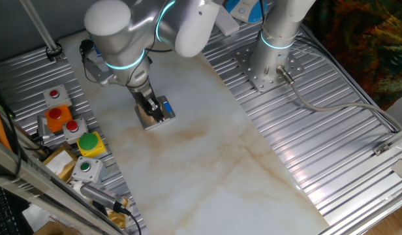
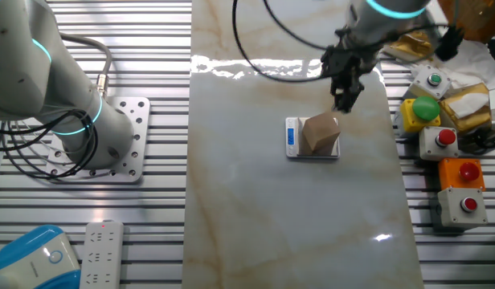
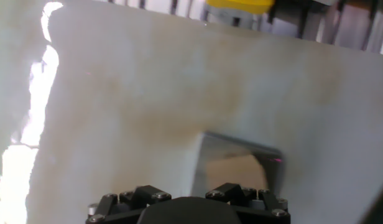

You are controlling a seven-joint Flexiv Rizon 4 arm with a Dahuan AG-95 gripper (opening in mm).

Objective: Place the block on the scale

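Observation:
The tan wooden block [image 2: 320,132] rests on the small grey scale [image 2: 294,151], whose blue strip [image 2: 292,136] faces left. In one fixed view the block [image 1: 147,120] lies just under the fingers, on the scale [image 1: 167,107]. My gripper [image 2: 342,103] hangs just above and behind the block, holds nothing and looks open. In the hand view the scale plate [image 3: 210,155] with the tan block [image 3: 241,173] on it lies straight ahead, and my fingertips are at the bottom edge.
Button boxes with red, green and orange buttons [image 2: 440,140] and a yellowish cardboard box [image 2: 466,104] stand along one side of the marble top. A second arm's base [image 2: 103,148] is bolted on the other side. A blue-and-white box [image 2: 30,257] and a power strip [image 2: 99,253] lie near the corner.

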